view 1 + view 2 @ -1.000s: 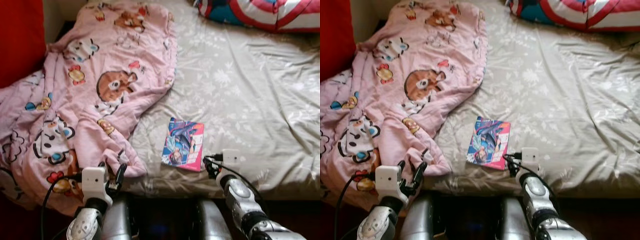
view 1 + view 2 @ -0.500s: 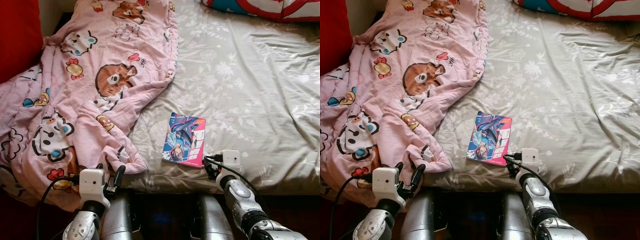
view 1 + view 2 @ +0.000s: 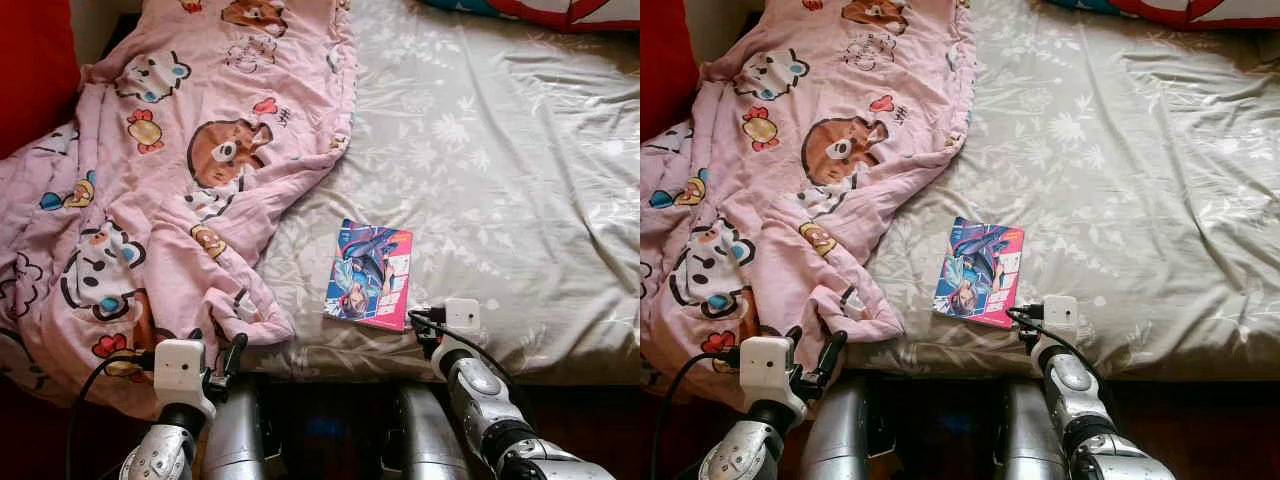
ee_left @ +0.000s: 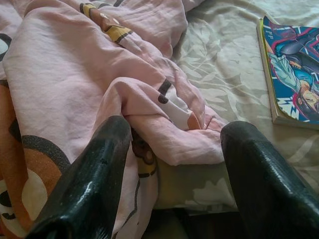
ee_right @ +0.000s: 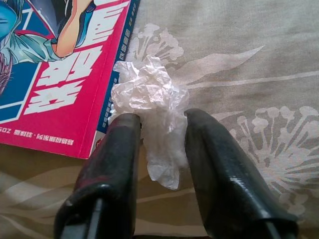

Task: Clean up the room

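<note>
Currently: left gripper (image 4: 172, 164) fingers spread, nothing held, at pink blanket (image 3: 150, 190) edge | comic book (image 3: 370, 275) flat on bed sheet (image 3: 500, 170) near front edge | right gripper (image 5: 162, 144) clamped on crumpled plastic wrapper, just beside book

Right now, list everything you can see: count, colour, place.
bed sheet: one, grey-beige with pale flowers, covering the bed.
blanket: one, pink with cartoon animals, rumpled on the bed's left side, hanging over the near edge.
book: one, blue and pink cover, flat near the bed's front edge.
plastic wrapper: one, clear, crumpled, beside the book's corner.
pillow: one, red, white and blue, at the far right.
red panel: one, far left.
left gripper: open, at the blanket's edge.
right gripper: shut on the plastic wrapper.
</note>
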